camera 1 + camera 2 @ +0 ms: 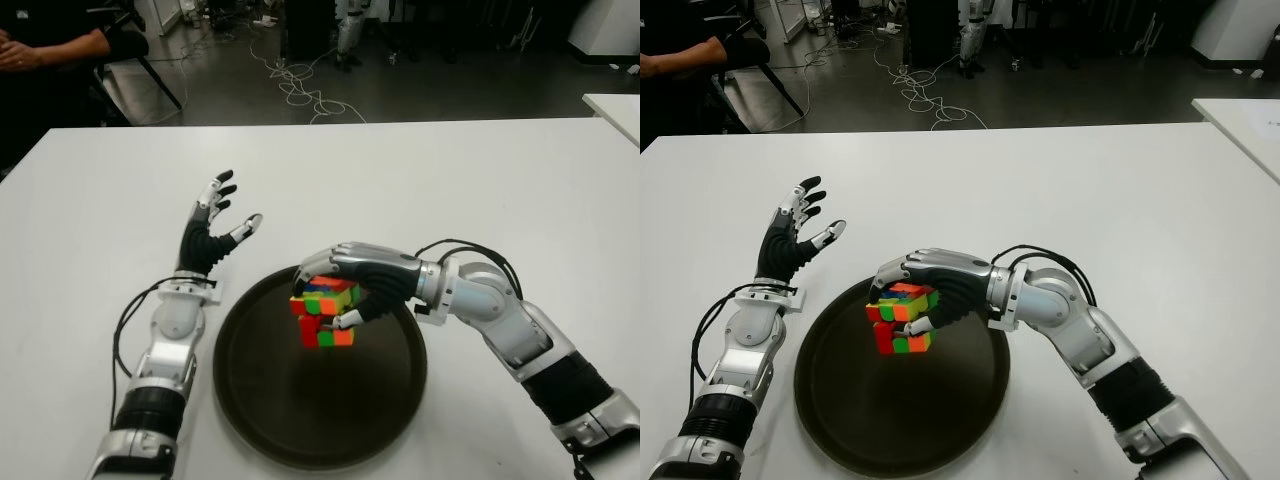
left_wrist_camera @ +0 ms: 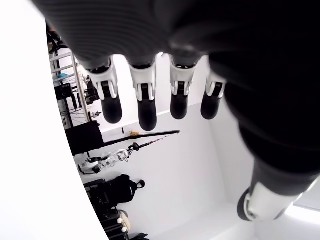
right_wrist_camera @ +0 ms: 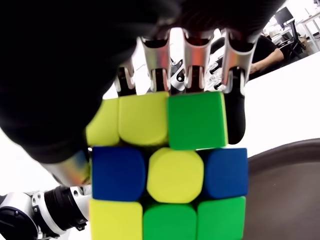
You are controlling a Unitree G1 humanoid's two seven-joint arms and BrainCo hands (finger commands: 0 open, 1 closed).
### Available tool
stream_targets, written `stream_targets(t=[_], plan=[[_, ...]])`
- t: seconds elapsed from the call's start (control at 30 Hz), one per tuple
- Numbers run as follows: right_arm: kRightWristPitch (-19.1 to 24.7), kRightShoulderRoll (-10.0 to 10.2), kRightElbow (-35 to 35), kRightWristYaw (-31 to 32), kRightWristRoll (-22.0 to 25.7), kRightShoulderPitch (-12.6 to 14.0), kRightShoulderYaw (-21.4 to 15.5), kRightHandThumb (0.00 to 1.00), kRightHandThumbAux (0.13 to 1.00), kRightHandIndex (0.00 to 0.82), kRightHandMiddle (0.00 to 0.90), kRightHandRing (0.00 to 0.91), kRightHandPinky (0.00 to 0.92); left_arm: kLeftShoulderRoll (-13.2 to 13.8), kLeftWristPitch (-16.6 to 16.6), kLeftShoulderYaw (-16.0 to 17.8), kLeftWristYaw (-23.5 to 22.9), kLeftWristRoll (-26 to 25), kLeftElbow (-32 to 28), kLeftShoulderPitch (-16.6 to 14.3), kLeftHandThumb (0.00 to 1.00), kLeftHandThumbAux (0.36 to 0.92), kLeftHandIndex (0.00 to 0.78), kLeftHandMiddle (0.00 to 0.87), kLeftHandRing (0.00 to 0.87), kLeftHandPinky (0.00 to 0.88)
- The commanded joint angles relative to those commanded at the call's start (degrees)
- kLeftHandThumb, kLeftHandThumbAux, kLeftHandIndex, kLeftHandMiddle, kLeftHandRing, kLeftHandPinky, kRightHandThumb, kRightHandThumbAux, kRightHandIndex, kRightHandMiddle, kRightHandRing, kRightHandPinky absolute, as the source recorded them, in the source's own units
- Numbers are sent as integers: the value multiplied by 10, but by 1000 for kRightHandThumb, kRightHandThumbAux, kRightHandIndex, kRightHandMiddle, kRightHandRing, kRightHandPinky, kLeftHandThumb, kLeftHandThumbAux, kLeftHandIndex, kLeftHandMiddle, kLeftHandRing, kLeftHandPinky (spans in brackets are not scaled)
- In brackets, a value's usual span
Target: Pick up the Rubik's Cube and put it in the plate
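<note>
The Rubik's Cube [image 1: 325, 311], with orange, green, red and yellow squares, is held over the dark round plate [image 1: 300, 420], near the plate's far part. My right hand [image 1: 345, 285] is shut on the cube, fingers over its top and thumb on its near side. Close up, the cube [image 3: 170, 170] fills the right wrist view, with the fingers [image 3: 195, 60] curled over its upper edge. The cube does not touch the plate. My left hand [image 1: 215, 225] shows to the left of the plate, fingers spread and holding nothing.
The white table [image 1: 450, 180] stretches around the plate. A second white table edge [image 1: 615, 105] shows at the far right. A person's arm [image 1: 50, 45] and a chair are beyond the far left corner. Cables [image 1: 300, 85] lie on the floor behind.
</note>
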Motion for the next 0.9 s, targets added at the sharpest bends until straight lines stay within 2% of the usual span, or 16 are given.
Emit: stream_targets(t=[0.23, 0.53, 0.7, 0.77, 0.8, 0.87, 0.9], plan=[[-5, 11, -3, -4, 4, 12, -1, 696, 733, 421, 540, 535, 555, 0, 4, 0, -4, -3, -5, 1, 131, 710, 78, 91, 88, 104], [-10, 31, 3, -46, -37, 28, -4, 696, 733, 418, 487, 489, 498, 1, -2, 0, 1, 1, -2, 1, 135, 697, 80, 94, 96, 120], [-24, 33, 9, -57, -53, 33, -1, 695, 734, 412, 376, 382, 381, 1, 0, 0, 3, 3, -3, 2, 151, 708, 82, 91, 97, 121], [-28, 33, 9, -58, -57, 36, 2, 687, 738, 403, 258, 272, 284, 1, 1, 0, 4, 3, -4, 2, 173, 692, 82, 97, 104, 130], [-28, 32, 6, -56, -57, 38, 3, 686, 738, 401, 241, 256, 271, 0, 2, 0, 5, 4, -4, 2, 176, 690, 82, 98, 105, 131], [-27, 30, 3, -51, -55, 41, 5, 676, 742, 397, 149, 159, 171, 0, 2, 0, 6, 5, -5, 3, 181, 685, 84, 103, 108, 129], [-22, 27, 2, -40, -51, 40, 8, 675, 743, 397, 134, 143, 154, 0, 3, 0, 7, 6, -4, 2, 182, 685, 85, 104, 108, 129]])
